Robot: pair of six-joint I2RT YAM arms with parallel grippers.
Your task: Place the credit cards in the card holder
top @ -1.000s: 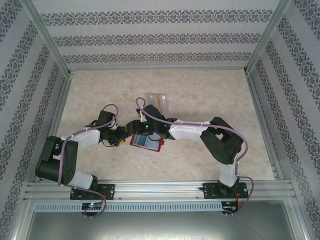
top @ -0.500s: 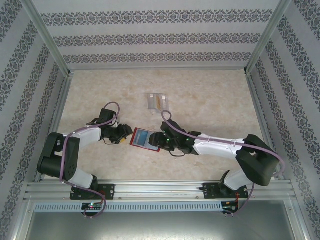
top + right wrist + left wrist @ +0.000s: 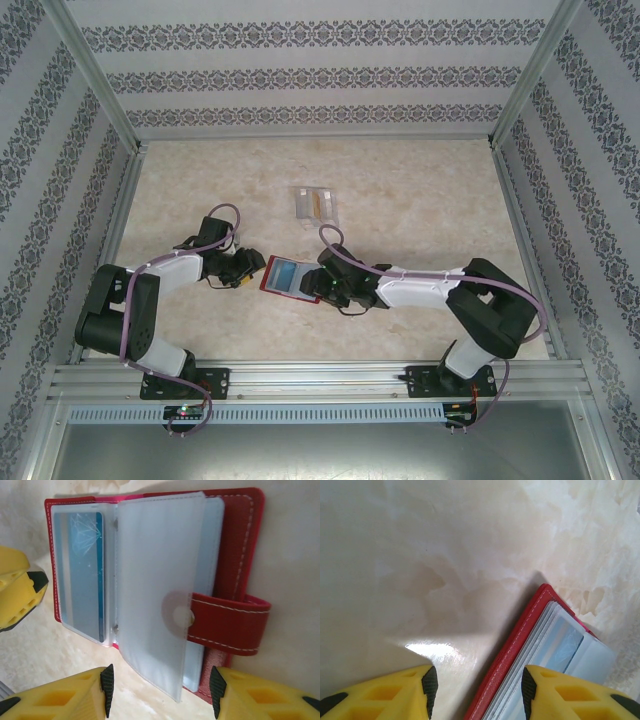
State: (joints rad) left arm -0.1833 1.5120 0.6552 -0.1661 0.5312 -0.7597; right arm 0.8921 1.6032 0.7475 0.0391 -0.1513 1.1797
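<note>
The red card holder lies open on the table between both grippers. In the right wrist view the card holder shows a blue credit card inside its left clear pocket. A loose clear pocket leaf stands up over the middle, and the red snap tab folds across its right side. My right gripper is open at the holder's near edge, touching nothing. My left gripper is open, its fingers on either side of the card holder's red edge. A left finger also shows beside the blue card.
A clear plastic case with a tan card inside lies farther back, behind the holder. Metal frame rails and patterned walls border the marble-look table on three sides.
My right arm pulled back off the card holder to its right side, uncovering it, then edged slightly back toward it. The left arm and the holder have barely moved.
</note>
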